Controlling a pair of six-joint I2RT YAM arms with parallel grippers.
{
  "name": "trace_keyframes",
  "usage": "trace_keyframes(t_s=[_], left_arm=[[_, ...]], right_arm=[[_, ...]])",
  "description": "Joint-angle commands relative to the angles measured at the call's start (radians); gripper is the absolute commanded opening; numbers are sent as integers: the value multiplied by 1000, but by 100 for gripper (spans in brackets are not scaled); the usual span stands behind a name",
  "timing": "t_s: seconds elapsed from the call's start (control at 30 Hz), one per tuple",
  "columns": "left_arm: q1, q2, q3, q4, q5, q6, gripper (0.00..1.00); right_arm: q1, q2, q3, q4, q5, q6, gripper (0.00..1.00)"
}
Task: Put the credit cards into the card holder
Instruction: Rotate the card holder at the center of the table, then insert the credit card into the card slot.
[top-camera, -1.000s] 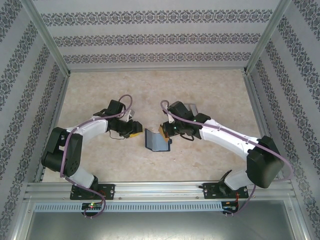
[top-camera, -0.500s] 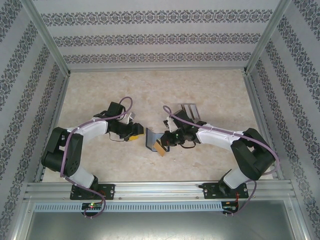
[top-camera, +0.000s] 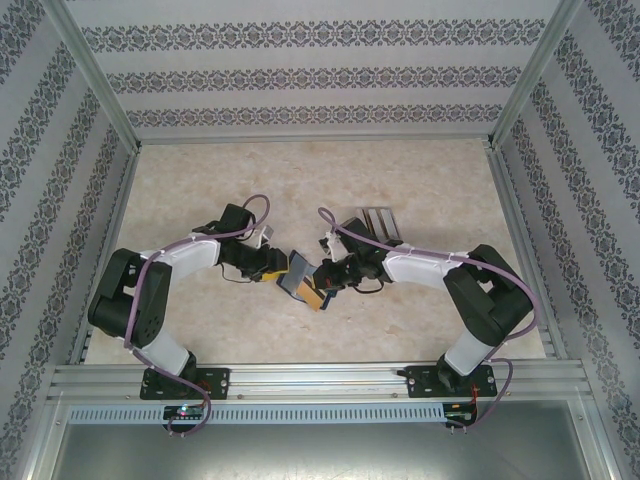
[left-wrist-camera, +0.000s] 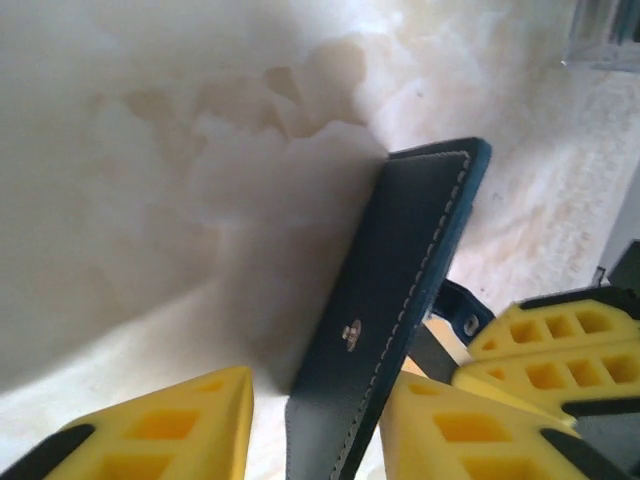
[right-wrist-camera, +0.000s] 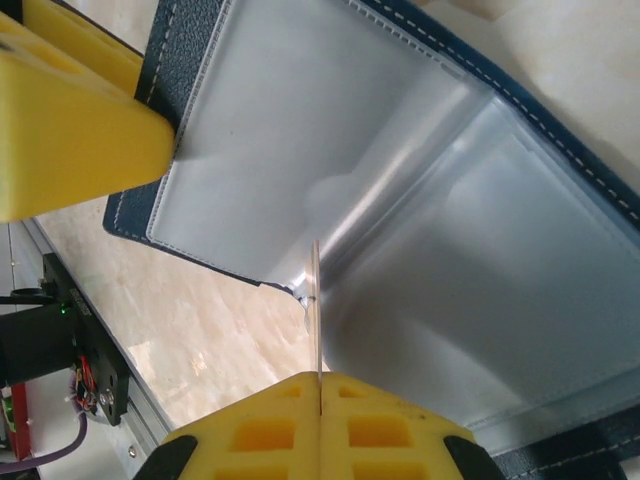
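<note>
The card holder (top-camera: 294, 272) is a dark navy wallet standing open mid-table, its grey-blue slotted inside (right-wrist-camera: 450, 250) facing my right gripper. My left gripper (top-camera: 275, 265) is open and straddles the wallet's upright flap (left-wrist-camera: 410, 260). The right finger touches the flap, and a gap shows on the left side. My right gripper (top-camera: 328, 278) is shut on a yellow-orange credit card (top-camera: 316, 296). This card appears edge-on (right-wrist-camera: 316, 300), its tip at the wallet's lower edge near the fold. Other cards are hidden.
A clear slotted plastic rack (top-camera: 375, 222) stands just behind the right arm and shows at a corner (left-wrist-camera: 605, 30). Patterned walls and metal rails (top-camera: 300, 380) enclose the beige table (top-camera: 300, 180). The left gripper's yellow finger (right-wrist-camera: 70, 120) touches the wallet's inner face.
My right gripper has moved left and nearer with the card, down to the wallet's inside. The wallet has slid left, so its flap now sits between the left fingers.
</note>
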Motion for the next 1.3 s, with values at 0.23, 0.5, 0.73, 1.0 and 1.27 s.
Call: trace_keyframes(t_s=[0.23, 0.5, 0.73, 1.0, 1.27], left_arm=[[-7, 52, 20, -38, -60, 33, 10], [-7, 89, -16, 3, -30, 16, 4], [-8, 49, -64, 60, -14, -41, 4], [-8, 62, -118, 143, -6, -89, 3], [-8, 65, -132, 172, -7, -108, 3]], right_arm=[[-44, -132, -111, 114, 70, 168, 2], [-62, -11, -170, 302, 78, 312, 0], [-71, -26, -157, 239, 112, 352, 0], [-80, 16, -171, 360, 63, 389, 0], [-70, 56, -201, 482, 78, 478, 5]])
